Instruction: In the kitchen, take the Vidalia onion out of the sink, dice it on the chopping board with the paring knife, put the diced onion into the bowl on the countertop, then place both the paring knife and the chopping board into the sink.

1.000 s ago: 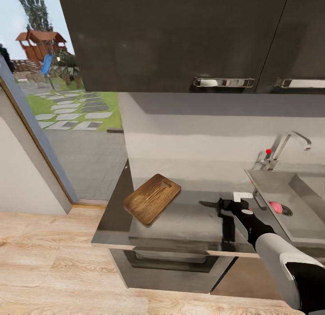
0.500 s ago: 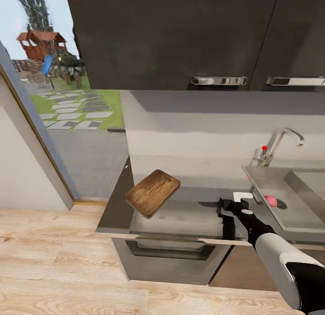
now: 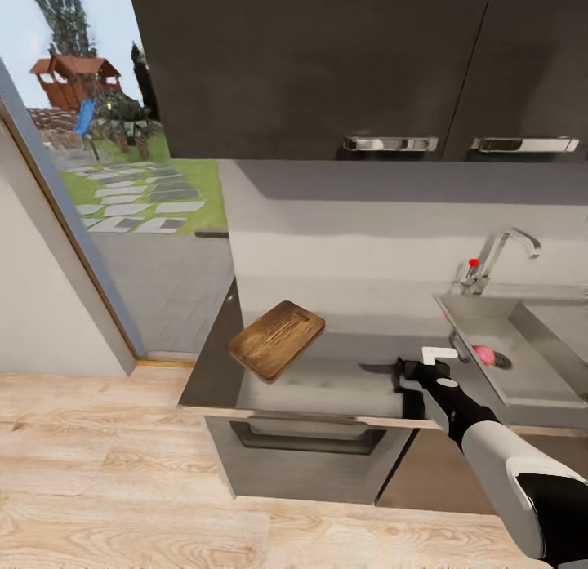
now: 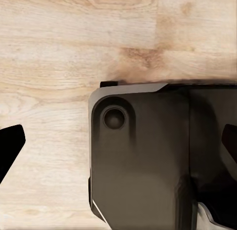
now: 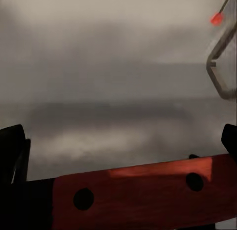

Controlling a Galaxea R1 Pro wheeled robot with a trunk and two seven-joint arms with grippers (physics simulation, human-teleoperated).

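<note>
Trouble could come from the blade: the right hand (image 3: 403,374) is clenched on the paring knife (image 3: 377,368) at centre frame, while the Vidalia onion (image 3: 484,354) sits in the sink (image 3: 531,381) at right, needing a free hand.

Glossy grey countertop (image 3: 327,381) across lower middle of head view, over dark cabinets. Dark brown chopping board (image 3: 276,339) flat on it, left of centre, turned diagonally, near left end and front edge, slot handle toward back wall. Sink (image 3: 531,381) set into counter at right edge of frame, basin and drainboard grey steel, chrome tap (image 3: 500,257) with red knob at its back rim. Vidalia onion (image 3: 484,355) lying in basin, just beside round drain. Light wood floor (image 3: 98,471) along bottom and left of frame.
</note>
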